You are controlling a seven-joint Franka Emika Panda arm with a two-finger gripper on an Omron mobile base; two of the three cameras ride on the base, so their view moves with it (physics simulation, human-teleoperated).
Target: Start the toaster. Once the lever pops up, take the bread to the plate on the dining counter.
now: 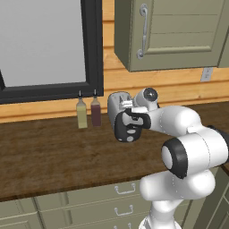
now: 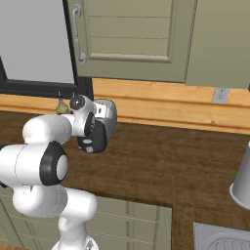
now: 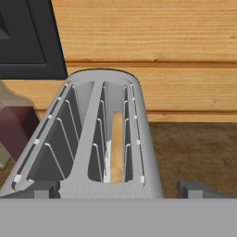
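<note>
Close under my hand sits the toaster (image 3: 92, 139), a rounded silver body with two long slots lined with thin wire guides. It stands on the dark wood counter (image 1: 53, 156) near the back wall, its black end face (image 1: 127, 127) turned toward my base. One slot holds the bread (image 3: 116, 148), a thin pale beige slice standing on edge deep between the guides; the other slot looks empty. My claw (image 3: 115, 190) hovers just above the toaster's near end, spread wide, its dark fingertips (image 3: 196, 190) on either side, gripping nothing. Whether it touches the toaster I cannot tell. Just beside the toaster stand two slim bottles (image 1: 88, 112), and behind them a dark-framed window (image 1: 44, 44).
</note>
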